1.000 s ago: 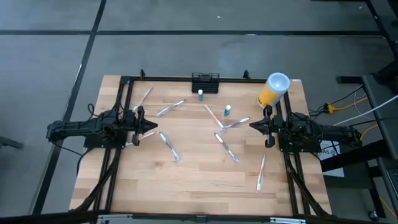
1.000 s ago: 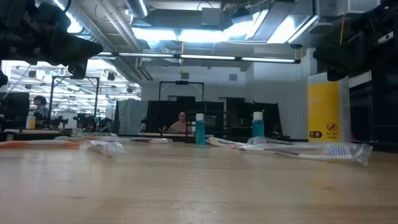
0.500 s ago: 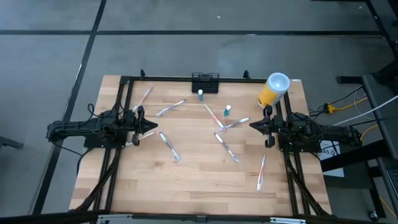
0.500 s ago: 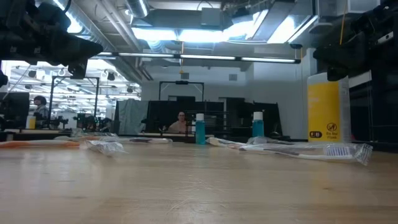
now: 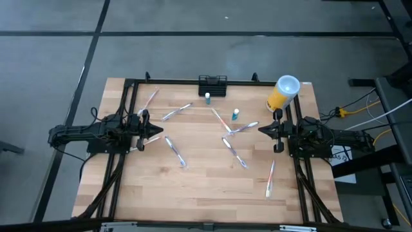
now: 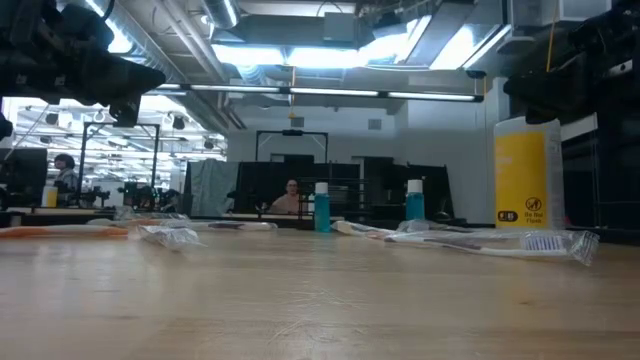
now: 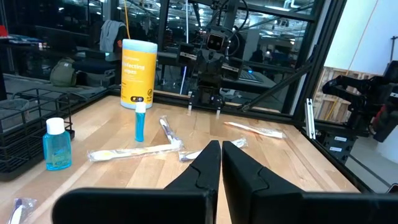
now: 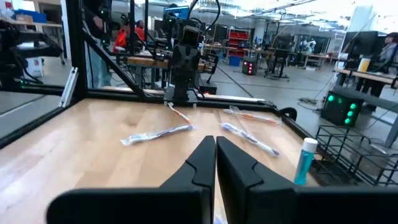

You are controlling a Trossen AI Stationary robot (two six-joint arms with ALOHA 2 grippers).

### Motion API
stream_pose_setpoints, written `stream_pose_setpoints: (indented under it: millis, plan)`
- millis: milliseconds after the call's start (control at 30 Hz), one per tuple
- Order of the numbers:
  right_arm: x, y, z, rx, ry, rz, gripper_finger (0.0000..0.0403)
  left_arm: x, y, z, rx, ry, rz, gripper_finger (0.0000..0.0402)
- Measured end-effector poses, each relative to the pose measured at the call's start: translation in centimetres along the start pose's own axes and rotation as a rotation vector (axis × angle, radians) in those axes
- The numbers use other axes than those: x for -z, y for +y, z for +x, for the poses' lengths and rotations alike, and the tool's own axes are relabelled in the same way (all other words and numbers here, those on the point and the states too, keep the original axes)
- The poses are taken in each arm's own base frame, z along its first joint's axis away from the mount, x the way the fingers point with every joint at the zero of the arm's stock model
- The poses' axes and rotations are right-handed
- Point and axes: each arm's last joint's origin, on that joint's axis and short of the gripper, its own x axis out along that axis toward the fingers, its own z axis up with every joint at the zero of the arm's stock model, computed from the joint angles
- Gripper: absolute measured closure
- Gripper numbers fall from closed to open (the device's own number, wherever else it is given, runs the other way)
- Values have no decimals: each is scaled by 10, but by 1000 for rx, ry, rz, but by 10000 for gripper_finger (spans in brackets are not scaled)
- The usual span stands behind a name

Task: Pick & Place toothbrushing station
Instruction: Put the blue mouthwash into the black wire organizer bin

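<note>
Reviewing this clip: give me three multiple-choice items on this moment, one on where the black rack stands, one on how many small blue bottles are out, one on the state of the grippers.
1. Where does the toothbrushing station stand?
A. at the middle of the table's far edge
B. beside the left gripper
C. at the near edge

2. How many small blue bottles stand on the table?
A. one
B. two
C. four

3. How are the two grippers?
A. both shut and empty
B. both open
C. the left one holds a toothbrush

Answers:
1 A: the high view shows it at the far edge, left of the yellow wipes canister.
2 B: one bottle by the rack, another nearer the middle.
3 A: the left gripper and the right gripper have their fingers together with nothing between.
</note>
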Motion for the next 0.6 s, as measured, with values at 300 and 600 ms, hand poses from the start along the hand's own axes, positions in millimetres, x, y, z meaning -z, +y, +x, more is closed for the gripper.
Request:
stream_pose_setpoints:
  millis: [300, 600]
  plan:
    - [-4, -2, 0, 60, -42, 321, 385, 0, 0, 0, 0, 0, 0, 390]
    - [-7, -5, -1, 115, -136, 1013, 385, -3, 0, 0, -25, -31, 42, 391]
